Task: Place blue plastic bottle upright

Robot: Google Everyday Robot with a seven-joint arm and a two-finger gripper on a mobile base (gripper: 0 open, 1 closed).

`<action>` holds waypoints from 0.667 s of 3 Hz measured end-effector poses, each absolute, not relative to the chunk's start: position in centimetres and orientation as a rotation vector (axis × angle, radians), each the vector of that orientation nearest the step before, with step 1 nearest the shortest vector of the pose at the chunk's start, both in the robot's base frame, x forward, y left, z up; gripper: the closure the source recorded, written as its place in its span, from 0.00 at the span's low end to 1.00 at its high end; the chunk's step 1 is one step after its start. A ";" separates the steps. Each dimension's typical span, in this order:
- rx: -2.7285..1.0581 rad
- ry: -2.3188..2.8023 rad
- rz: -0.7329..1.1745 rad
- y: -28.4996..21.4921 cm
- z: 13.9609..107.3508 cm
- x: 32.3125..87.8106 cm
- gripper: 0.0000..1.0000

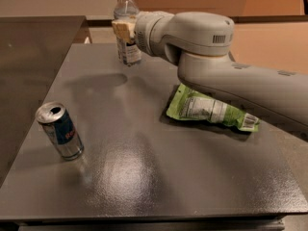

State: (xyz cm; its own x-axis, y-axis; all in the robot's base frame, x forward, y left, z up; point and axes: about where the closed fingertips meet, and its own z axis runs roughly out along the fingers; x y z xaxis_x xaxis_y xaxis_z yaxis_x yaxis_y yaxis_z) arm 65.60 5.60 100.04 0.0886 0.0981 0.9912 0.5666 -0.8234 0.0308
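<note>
The blue plastic bottle (129,52) is clear with a white cap and a white label. It stands upright at the far part of the dark table (144,177). Its base is at or just above the surface; I cannot tell which. My gripper (124,30) reaches in from the right on the end of the large grey arm (202,37). Its tan fingers (121,29) are shut on the bottle's middle, hiding part of the label.
A blue-and-silver drink can (60,130) stands open-topped near the table's left front. A green snack bag (209,109) lies flat at the right, under the arm. A darker counter (33,47) adjoins on the left.
</note>
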 end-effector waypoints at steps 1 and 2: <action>-1.994 -0.690 -1.823 5.8 99.5 65.7 1.00; -1.975 -0.709 -1.845 6.4 98.1 65.4 1.00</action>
State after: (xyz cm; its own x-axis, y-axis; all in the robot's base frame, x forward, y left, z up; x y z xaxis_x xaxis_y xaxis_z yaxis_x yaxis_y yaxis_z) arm 65.38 6.42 98.10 0.0289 0.1237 0.9919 0.5726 -0.8154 0.0850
